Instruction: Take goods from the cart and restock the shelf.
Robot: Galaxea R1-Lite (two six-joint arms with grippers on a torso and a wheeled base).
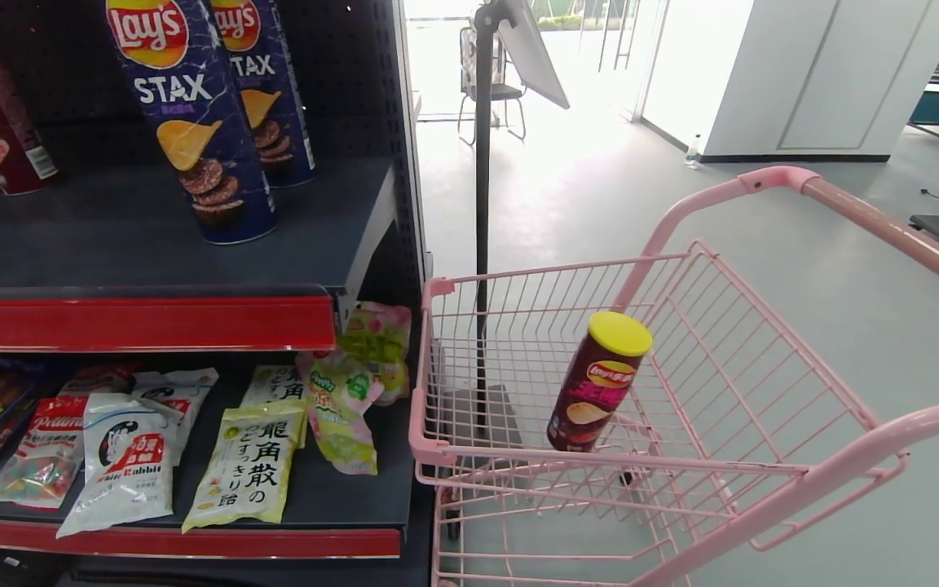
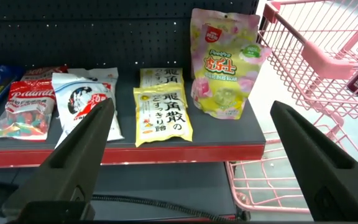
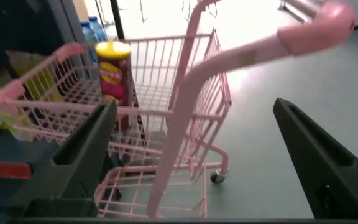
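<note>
1. Dark red cylindrical chip can with yellow lid (image 1: pixel 597 383) upright inside pink wire shopping cart (image 1: pixel 419 424); cart just beside the right end of dark shelf unit with red edge strips (image 1: pixel 135 324).
2. Left gripper (image 2: pixel 192 104) spread wide, holding nothing; facing the lower shelf's snack bags.
3. Right gripper (image 3: pixel 194 102) likewise wide apart and empty; near the cart's handle, pointing towards the can.
4. Upper shelf: two tall blue chip cans (image 1: pixel 192 122) upright; lower shelf: flat yellow bag (image 1: pixel 248 469), white bag (image 1: pixel 123 465), pink-green pouches (image 1: pixel 343 412).
</note>
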